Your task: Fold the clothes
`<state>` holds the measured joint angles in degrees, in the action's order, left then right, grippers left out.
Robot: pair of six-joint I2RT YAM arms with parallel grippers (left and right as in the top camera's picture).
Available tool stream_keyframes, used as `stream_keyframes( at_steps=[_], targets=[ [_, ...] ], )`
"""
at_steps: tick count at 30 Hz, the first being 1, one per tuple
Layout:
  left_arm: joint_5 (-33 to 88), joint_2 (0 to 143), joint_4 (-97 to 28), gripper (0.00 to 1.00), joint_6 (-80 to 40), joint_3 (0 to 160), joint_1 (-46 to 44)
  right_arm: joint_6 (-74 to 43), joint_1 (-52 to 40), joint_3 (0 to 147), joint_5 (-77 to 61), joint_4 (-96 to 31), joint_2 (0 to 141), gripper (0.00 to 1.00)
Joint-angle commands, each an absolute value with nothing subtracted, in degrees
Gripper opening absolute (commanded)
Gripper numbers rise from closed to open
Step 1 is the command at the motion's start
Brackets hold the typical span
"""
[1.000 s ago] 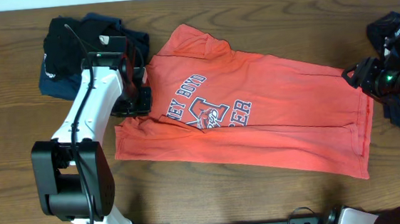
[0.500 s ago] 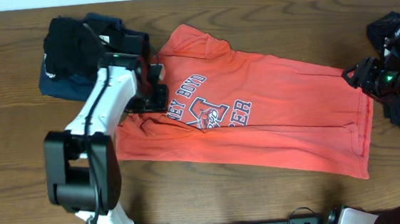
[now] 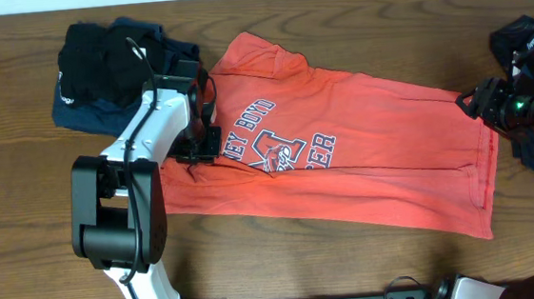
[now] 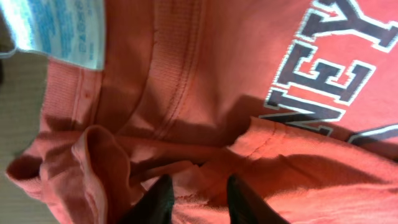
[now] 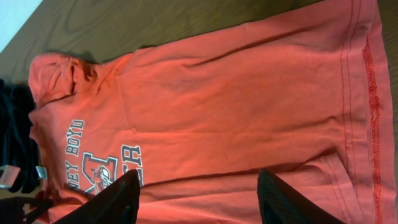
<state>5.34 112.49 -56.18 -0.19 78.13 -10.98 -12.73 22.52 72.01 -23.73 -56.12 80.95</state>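
The clothes' main piece, an orange-red T-shirt (image 3: pixel 364 166) with navy-and-white lettering, lies spread across the table. My left gripper (image 3: pixel 203 143) is pressed into its bunched left end beside the collar. In the left wrist view the left gripper (image 4: pixel 200 198) has its fingertips (image 4: pixel 163 194) a little apart, with rumpled orange fabric between them and a white care label (image 4: pixel 59 28) above. My right gripper (image 3: pixel 479 102) hovers over the shirt's right hem end. In the right wrist view the right gripper (image 5: pixel 198 200) is partly open above the flat shirt (image 5: pixel 236 99).
A pile of black and navy garments (image 3: pixel 98 67) lies at the back left, just behind the left arm. Another dark garment (image 3: pixel 524 48) sits at the right edge under the right arm. Bare wooden table (image 3: pixel 372 275) runs along the front.
My left gripper moved right from the shirt's left edge onto the fabric by the collar, then slightly toward the front, and its jaws narrowed. The right arm stayed still.
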Motion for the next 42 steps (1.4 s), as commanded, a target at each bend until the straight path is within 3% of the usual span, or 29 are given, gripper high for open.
stream_keyframes(
  at_steps=[1, 6, 12, 13, 17, 18, 19, 27, 42],
  targets=[
    [4.7, 112.5, -56.9, 0.27, -0.8, 77.9, -10.9, -11.6, 22.1, 72.7, -23.7, -56.2, 80.9, 0.59],
    [6.2, 112.5, -54.4, 0.44, -0.7, 76.1, -10.9, -11.6, 22.1, 72.7, -23.7, -56.3, 80.9, 0.59],
    [7.1, 112.5, -49.9, 0.47, -0.7, 73.7, -10.9, -11.7, 22.1, 72.7, -23.7, -56.4, 80.9, 0.59],
    [7.1, 112.5, -49.7, 0.46, -0.7, 73.6, -10.9, -11.7, 22.1, 72.7, -23.7, -56.4, 80.9, 0.59],
    [7.1, 112.5, -49.9, 0.25, -0.7, 73.2, -10.9, -11.7, 22.1, 72.7, -23.7, -56.5, 80.9, 0.59],
    [7.5, 112.5, -50.0, 0.12, -0.7, 73.2, -10.9, -11.7, 22.1, 72.7, -23.7, -56.6, 80.9, 0.59],
    [8.4, 112.5, -50.2, 0.06, -0.7, 73.2, -10.9, -11.7, 22.1, 72.7, -23.7, -56.6, 80.9, 0.59],
    [16.5, 111.2, -51.0, 0.06, -0.8, 76.5, -10.9, -11.7, 22.1, 72.7, -23.7, -56.6, 80.9, 0.59],
    [16.0, 108.5, -43.6, 0.06, -1.4, 77.6, -10.9, -11.7, 22.1, 72.7, -23.7, -56.5, 80.9, 0.59]
  ],
)
